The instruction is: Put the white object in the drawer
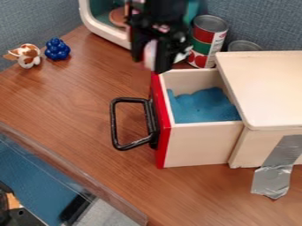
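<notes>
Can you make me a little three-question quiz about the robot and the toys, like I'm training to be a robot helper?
1. True or false: the drawer is open.
2. Where is the white object?
A) Inside the drawer
B) In the gripper
C) On the table next to the drawer's handle
3. Fill in the colour: the bumpy toy beside the brown-and-white toy is ____.

Key: 1. True; 2. B; 3. blue
</notes>
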Controlling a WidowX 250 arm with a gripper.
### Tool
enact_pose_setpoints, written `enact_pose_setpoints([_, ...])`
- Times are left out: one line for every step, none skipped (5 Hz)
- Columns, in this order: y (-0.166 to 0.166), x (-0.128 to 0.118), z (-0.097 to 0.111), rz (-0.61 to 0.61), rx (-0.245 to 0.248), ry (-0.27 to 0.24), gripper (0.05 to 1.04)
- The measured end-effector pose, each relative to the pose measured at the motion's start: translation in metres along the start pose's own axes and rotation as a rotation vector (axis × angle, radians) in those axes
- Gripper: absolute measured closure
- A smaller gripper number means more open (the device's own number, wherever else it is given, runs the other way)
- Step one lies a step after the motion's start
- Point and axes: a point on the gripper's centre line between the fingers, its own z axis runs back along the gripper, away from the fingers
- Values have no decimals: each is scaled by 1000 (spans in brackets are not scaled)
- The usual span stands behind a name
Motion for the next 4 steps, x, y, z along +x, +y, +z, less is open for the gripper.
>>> enact_pose_setpoints([-9, -1, 3, 6, -3, 5, 491])
enact_pose_setpoints([-22, 2, 2, -5, -22, -4, 491])
enact_pose_setpoints([-27, 3, -9, 5, -48, 21, 491])
enact_pose_setpoints([-33, 5, -18, 7, -54, 31, 491])
